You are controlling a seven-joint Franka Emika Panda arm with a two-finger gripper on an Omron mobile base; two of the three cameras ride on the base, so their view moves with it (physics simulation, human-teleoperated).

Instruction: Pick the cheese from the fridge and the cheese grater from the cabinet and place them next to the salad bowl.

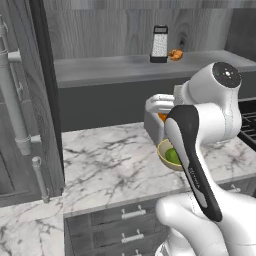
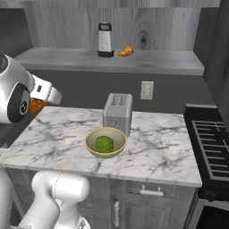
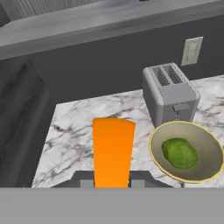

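Hand view: gripper (image 3: pixel 112 183) clamped on the cheese (image 3: pixel 112 151).

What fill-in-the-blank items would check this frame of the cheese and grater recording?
1. The pincer is shut on the ____.
2. The cheese grater stands on the cabinet shelf beside a ____.
3. Right behind the salad bowl on the marble counter stands a ____.

Missing words: cheese; croissant; toaster

- A silver two-slot metal toaster (image 2: pixel 118 112) is standing on the white, grey-veined marble counter (image 2: pixel 156 147).
- A white wall outlet (image 2: pixel 146 90) is sitting behind it.
- An orange-brown lumpy croissant (image 2: pixel 126 52) is lying up high (blurry).
- A black stove grate (image 2: pixel 214 145) is flanking the counter.
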